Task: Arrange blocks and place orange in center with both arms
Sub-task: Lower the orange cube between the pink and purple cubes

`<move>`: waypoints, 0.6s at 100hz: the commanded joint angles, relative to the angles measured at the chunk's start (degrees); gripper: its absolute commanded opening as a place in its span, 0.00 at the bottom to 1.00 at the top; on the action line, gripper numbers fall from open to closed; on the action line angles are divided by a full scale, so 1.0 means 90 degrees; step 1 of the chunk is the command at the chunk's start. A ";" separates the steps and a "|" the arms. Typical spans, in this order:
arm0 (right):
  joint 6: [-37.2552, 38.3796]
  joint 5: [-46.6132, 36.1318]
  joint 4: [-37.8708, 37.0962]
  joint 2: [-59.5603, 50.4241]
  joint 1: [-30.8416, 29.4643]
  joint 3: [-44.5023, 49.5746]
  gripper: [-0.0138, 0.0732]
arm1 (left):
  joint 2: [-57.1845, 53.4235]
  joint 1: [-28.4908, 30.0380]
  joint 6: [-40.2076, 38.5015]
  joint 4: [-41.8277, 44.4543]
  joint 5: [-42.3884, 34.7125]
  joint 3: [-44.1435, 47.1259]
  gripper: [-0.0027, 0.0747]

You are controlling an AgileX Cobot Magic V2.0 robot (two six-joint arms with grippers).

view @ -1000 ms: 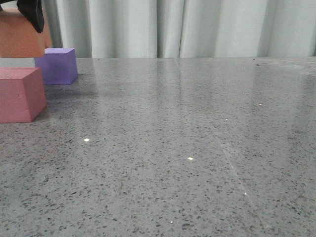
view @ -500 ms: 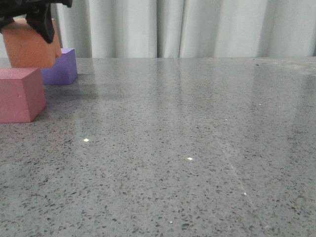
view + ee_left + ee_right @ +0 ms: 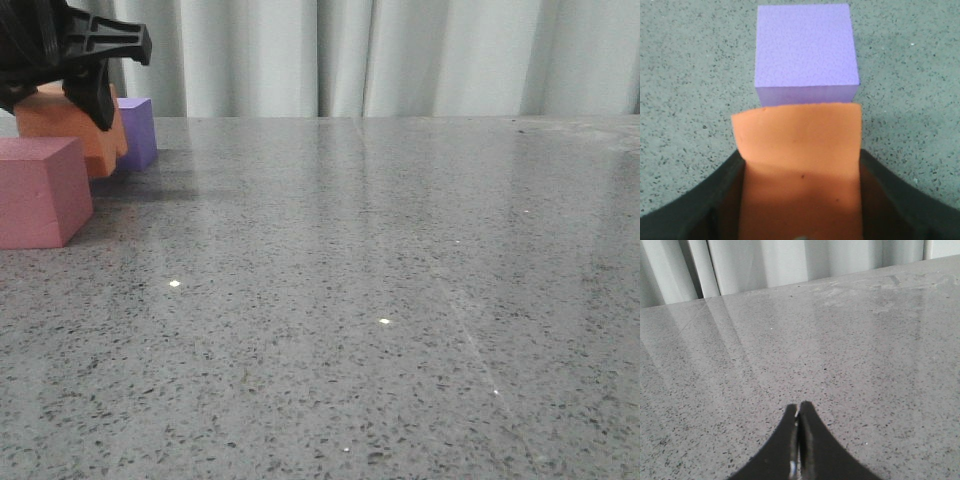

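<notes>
Nearest us sits the pink-red cube (image 3: 40,190) on the counter (image 3: 380,280); just behind it the left tool (image 3: 55,95) has its fingers clamped on the orange cube (image 3: 85,135), low between pink-red and the purple cube (image 3: 806,52) beyond. Best lower it squarely, seat it flat, then release. The right tool (image 3: 799,440) is pinched together, empty.

Layout relative to the orange cube (image 3: 85,135): purple cube (image 3: 138,130) directly behind it (nearly touching), pink-red cube (image 3: 40,190) in front and to its left, both on the table (image 3: 400,300).
</notes>
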 commanded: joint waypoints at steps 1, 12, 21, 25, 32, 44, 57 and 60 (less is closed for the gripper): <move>-0.0050 -0.0538 -0.0085 -0.0123 -0.0034 -0.0088 0.08 | -0.0182 0.0011 -0.0031 0.0034 -0.0305 -0.0161 0.24; -0.0050 -0.0538 -0.0085 -0.0123 -0.0034 -0.0088 0.08 | -0.0169 0.0011 -0.0022 0.0034 -0.0319 -0.0139 0.24; -0.0050 -0.0538 -0.0085 -0.0123 -0.0034 -0.0088 0.08 | -0.0169 0.0011 -0.0004 0.0034 -0.0363 -0.0049 0.24; -0.0050 -0.0538 -0.0085 -0.0123 -0.0034 -0.0088 0.08 | -0.0169 0.0011 -0.0004 0.0034 -0.0418 0.0020 0.25; -0.0050 -0.0538 -0.0085 -0.0123 -0.0034 -0.0088 0.08 | -0.0169 0.0011 0.0008 0.0034 -0.0543 0.0149 0.27; -0.0050 -0.0538 -0.0085 -0.0123 -0.0034 -0.0088 0.08 | -0.0169 0.0011 0.0008 0.0015 -0.0639 0.0303 0.35; -0.0050 -0.0538 -0.0085 -0.0123 -0.0034 -0.0088 0.08 | -0.0169 0.0011 0.0022 0.0015 -0.0684 0.0318 0.50; -0.0050 -0.0538 -0.0085 -0.0123 -0.0034 -0.0088 0.08 | -0.0169 0.0011 0.0039 0.0015 -0.0700 0.0318 0.53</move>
